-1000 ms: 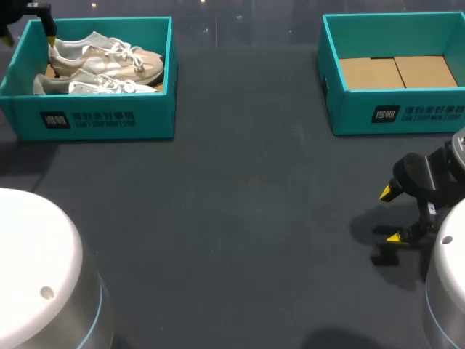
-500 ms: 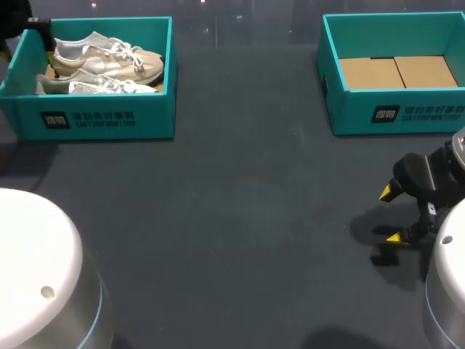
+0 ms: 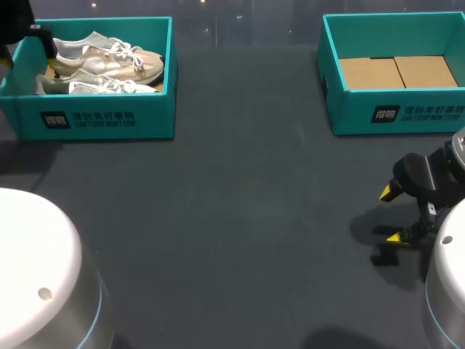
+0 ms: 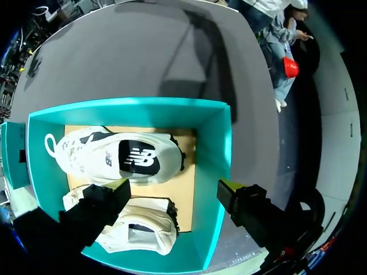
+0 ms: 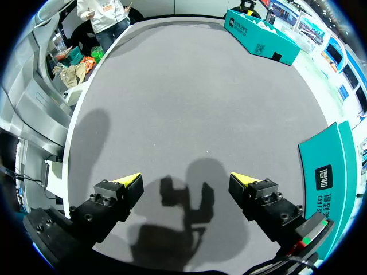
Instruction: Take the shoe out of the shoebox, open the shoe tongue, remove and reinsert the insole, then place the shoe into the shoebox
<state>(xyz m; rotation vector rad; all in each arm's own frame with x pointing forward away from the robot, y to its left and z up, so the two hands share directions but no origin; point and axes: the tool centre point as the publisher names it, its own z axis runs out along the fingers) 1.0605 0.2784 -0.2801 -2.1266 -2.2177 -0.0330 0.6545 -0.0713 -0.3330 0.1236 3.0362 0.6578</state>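
Shoes (image 3: 109, 62) lie as a pair, side by side, in the teal shoebox (image 3: 109, 120) at ten o'clock on the surface (image 3: 232, 218). Neither has been lifted. A second shoebox (image 3: 399, 113) at two o'clock holds only its cardboard floor.

Over the last second the left arm (image 3: 16, 22) has eased from the box's eleven o'clock corner toward its nine o'clock wall. The yellow tip that showed in the head view is still visible there.

The left wrist view looks straight down into the box. The left jaws gape wide and hold nothing. One yellow tip (image 4: 119, 184) hangs over the gap between the two shoes. The other tip (image 4: 229, 188) sits over the box wall or just outside it; which cannot be told. The shoe with the dark insole patch (image 4: 123, 160) lies ahead of the jaws and the other shoe (image 4: 140, 226) under them.

The right jaws, at four o'clock and low over the surface, have not stirred. They stand wide open and empty.

The task looks to be at its first step, with the left arm lining up over the pair for the pick. With one tip at the wall, the jaws probably need to shift inward before going down, or that finger may catch the rim.
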